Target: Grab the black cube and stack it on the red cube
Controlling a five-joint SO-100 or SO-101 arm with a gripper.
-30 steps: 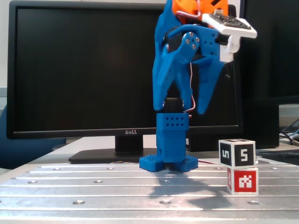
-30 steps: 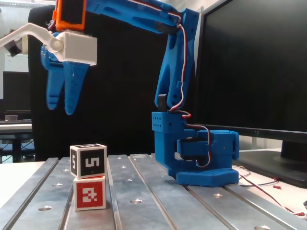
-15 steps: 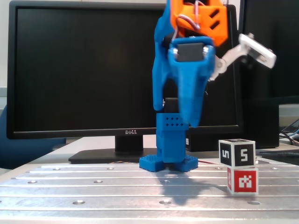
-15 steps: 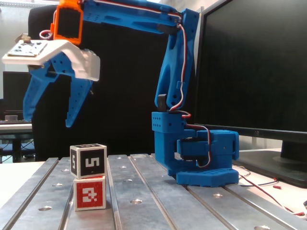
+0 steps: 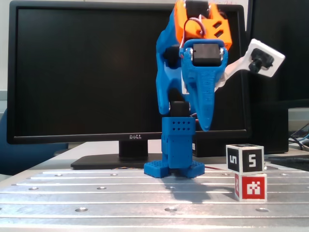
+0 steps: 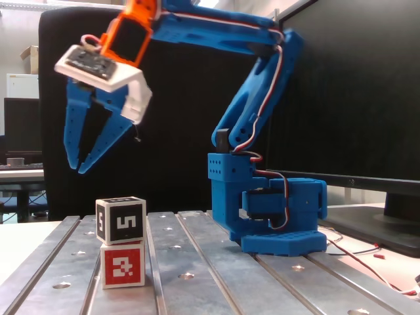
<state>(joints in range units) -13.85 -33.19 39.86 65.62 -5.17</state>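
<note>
Stacking looks complete: the black cube (image 6: 121,220) sits squarely on top of the red cube (image 6: 123,264), faces roughly aligned, with no tilt visible in either fixed view. The pair stands near the front of the metal worktop (image 6: 216,262), toward its right edge in a fixed view (image 5: 245,158) and toward its left edge in the other. The gripper (image 6: 82,166) hangs above the stack, clear of it, jaws shut and holding nothing. The release step appears done, so what remains, as I judge it, is only to draw the arm away without brushing the top cube. That calls for rising or pulling back toward the arm's base (image 6: 275,216) rather than any sideways sweep at cube height.

Room is decent: the worktop between stack and base is bare, and air above the stack is open. The stack stands close to the front edge, so a nudge outward could tip it off. A monitor (image 5: 87,72) stands behind the base, limiting rearward reach.
</note>
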